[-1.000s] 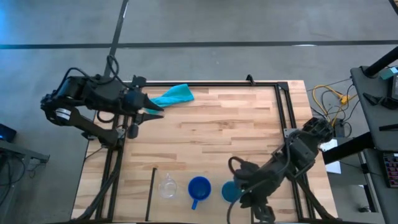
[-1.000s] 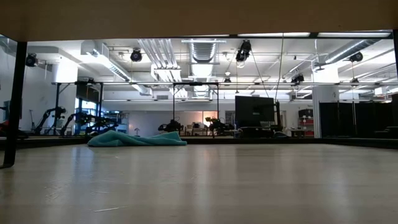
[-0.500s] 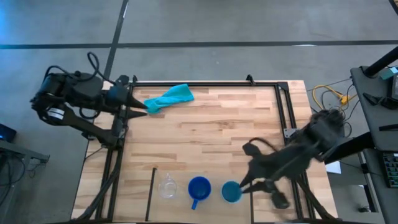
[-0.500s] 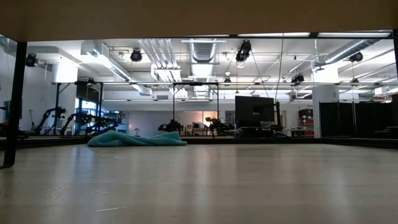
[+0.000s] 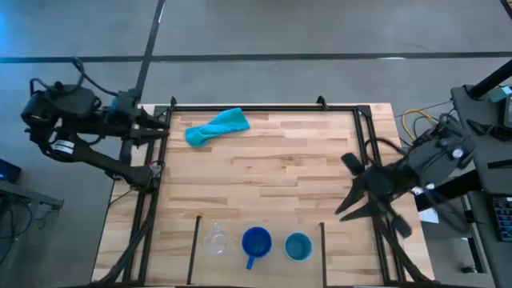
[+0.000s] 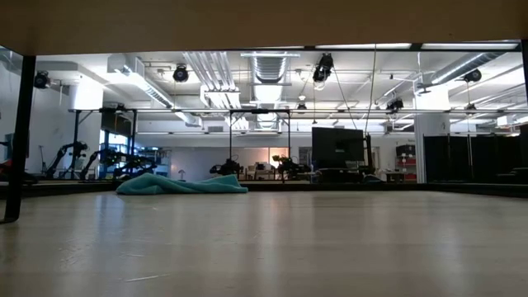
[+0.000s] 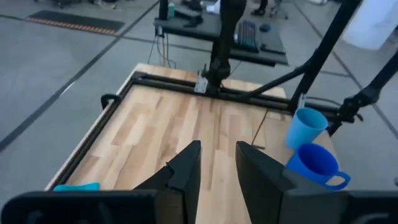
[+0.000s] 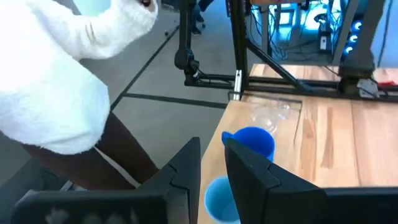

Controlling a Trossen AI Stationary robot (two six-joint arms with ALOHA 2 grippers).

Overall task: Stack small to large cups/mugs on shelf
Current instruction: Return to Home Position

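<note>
Three cups stand in a row on the shelf (image 5: 240, 258), the wood strip at the table's near edge between two short black rods. From left to right they are the clear cup (image 5: 214, 240), the dark blue mug (image 5: 256, 242) with its handle toward the near edge, and the light blue cup (image 5: 298, 246). My left gripper (image 5: 162, 122) hovers over the table's far left corner, narrowly open (image 7: 217, 149) and empty. My right gripper (image 5: 356, 192), blurred, is above the table's right side, up and right of the light blue cup. It is narrowly open (image 8: 212, 144) and empty.
A teal cloth (image 5: 216, 126) lies crumpled near the far left edge. Long black rails (image 5: 264, 107) frame the table. A person in a white fuzzy garment (image 8: 62, 81) stands beyond the near edge. Cables (image 5: 424, 128) lie off to the right.
My right gripper has drawn away from the light blue cup, swinging up and toward the table's right and far side. The cup stays standing on the shelf. My left arm has pulled back toward the left edge, away from the teal cloth.
</note>
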